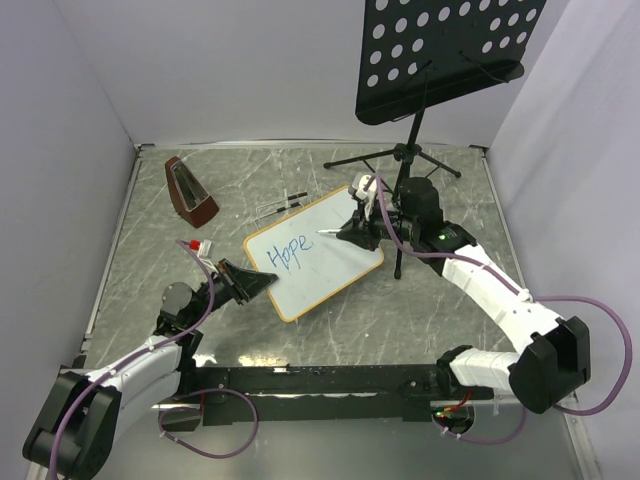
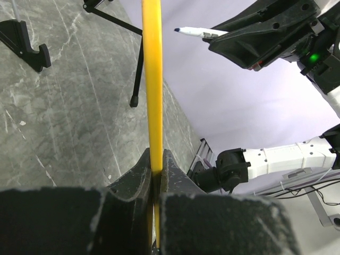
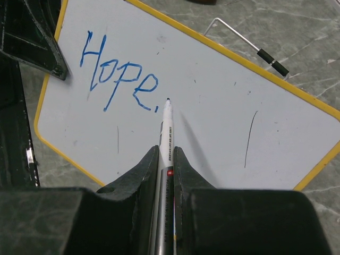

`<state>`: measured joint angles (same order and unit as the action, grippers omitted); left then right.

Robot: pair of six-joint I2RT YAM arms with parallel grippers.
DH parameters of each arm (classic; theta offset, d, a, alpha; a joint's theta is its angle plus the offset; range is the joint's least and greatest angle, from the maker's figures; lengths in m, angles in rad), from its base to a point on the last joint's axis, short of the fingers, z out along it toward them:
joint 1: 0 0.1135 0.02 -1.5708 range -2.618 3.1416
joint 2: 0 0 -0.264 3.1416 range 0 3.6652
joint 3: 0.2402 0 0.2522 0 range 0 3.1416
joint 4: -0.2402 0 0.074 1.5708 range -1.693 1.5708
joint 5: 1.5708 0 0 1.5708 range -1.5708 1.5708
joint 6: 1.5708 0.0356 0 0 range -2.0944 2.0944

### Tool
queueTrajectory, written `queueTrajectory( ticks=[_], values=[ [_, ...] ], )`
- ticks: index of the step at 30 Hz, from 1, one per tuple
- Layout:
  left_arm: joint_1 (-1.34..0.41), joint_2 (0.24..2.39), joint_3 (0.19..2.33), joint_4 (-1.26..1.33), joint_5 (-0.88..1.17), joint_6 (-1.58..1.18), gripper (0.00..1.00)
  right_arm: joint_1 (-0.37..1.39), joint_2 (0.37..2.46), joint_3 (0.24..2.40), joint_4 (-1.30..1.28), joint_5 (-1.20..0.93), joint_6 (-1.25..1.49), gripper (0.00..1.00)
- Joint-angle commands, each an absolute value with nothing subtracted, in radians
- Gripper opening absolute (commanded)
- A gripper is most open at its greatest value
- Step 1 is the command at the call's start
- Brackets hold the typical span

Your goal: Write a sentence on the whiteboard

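Right gripper (image 3: 166, 152) clamps the marker (image 3: 167, 122), tip seemingly beside "Hope" (image 3: 118, 74); left gripper (image 2: 155, 160) pinches the whiteboard (image 2: 152, 79).

The whiteboard (image 3: 223, 106) bears one blue handwritten word (image 3: 119, 77), "Hope"; print on the marker (image 3: 166, 139) is illegible.

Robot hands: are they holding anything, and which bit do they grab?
Left gripper pinches the whiteboard by its yellow frame edge. Right gripper grips a marker around its barrel, tip sticking out in front.
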<state>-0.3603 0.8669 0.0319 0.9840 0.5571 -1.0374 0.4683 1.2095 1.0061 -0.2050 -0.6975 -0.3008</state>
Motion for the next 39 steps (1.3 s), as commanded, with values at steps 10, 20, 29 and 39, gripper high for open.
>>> queueTrajectory(
  ticks=[10, 20, 29, 39],
  values=[
    [-0.357, 0.867, 0.029, 1.183, 0.591, -1.063, 0.01, 0.462, 1.259, 1.069, -0.193, -0.677, -0.379, 0.0],
    [-0.357, 0.858, 0.028, 1.198, 0.594, -1.071, 0.01, 0.463, 1.273, 1.066, -0.204, -0.666, -0.385, 0.0],
    [-0.357, 0.874, 0.032, 1.213, 0.584, -1.075, 0.01, 0.462, 1.246, 1.037, -0.268, -0.678, -0.416, 0.0],
    [-0.357, 0.885, 0.035, 1.215, 0.578, -1.074, 0.01, 0.463, 1.22, 1.006, -0.314, -0.706, -0.423, 0.0]
  ],
)
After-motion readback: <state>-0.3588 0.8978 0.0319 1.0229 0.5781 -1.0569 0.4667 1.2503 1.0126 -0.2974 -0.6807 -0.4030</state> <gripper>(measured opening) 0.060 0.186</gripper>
